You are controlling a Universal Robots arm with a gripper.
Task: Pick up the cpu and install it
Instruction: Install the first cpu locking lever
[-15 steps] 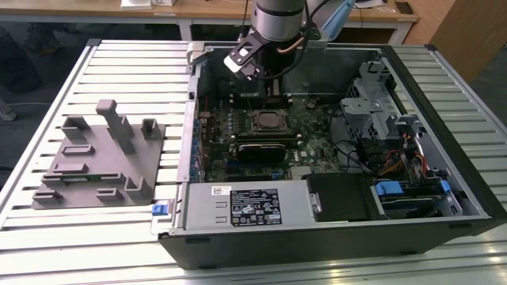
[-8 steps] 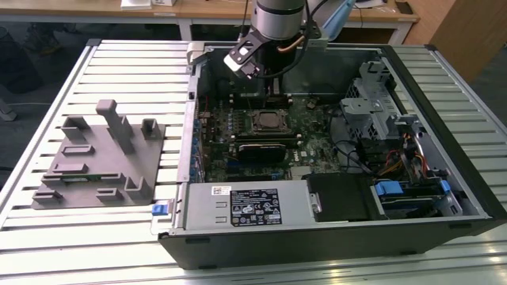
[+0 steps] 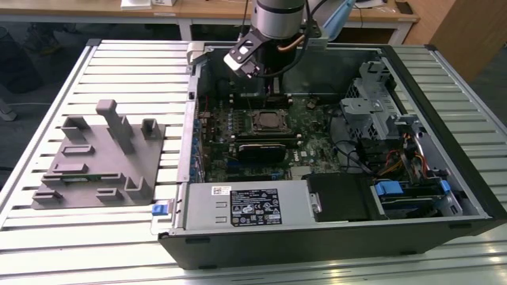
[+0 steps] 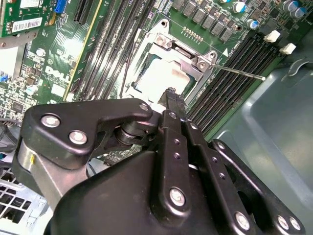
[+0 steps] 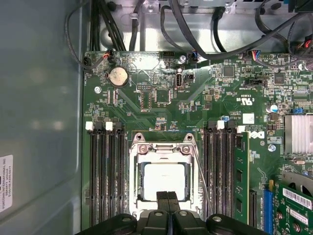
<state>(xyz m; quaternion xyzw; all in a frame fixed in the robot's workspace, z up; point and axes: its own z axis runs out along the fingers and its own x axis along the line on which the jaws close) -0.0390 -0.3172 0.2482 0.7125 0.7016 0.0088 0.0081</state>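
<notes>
We count one small flat square cpu with a pale silvery metal top (image 5: 165,178), one black-and-metal square socket frame (image 5: 161,147), one long narrow green memory stick (image 5: 239,176), one round silver coin battery (image 5: 117,77) and one black pincer (image 5: 167,196). The cpu lies flat inside the socket frame on the green motherboard (image 5: 161,98); its top is plain and bright. The pincer fingers are pressed together, holding nothing, tips over the cpu's edge; we cannot tell if they touch it. In the exterior view we see one open black computer case (image 3: 317,249) beside one grey plastic fixture (image 3: 95,160) on the slatted metal surface (image 3: 119,65).
</notes>
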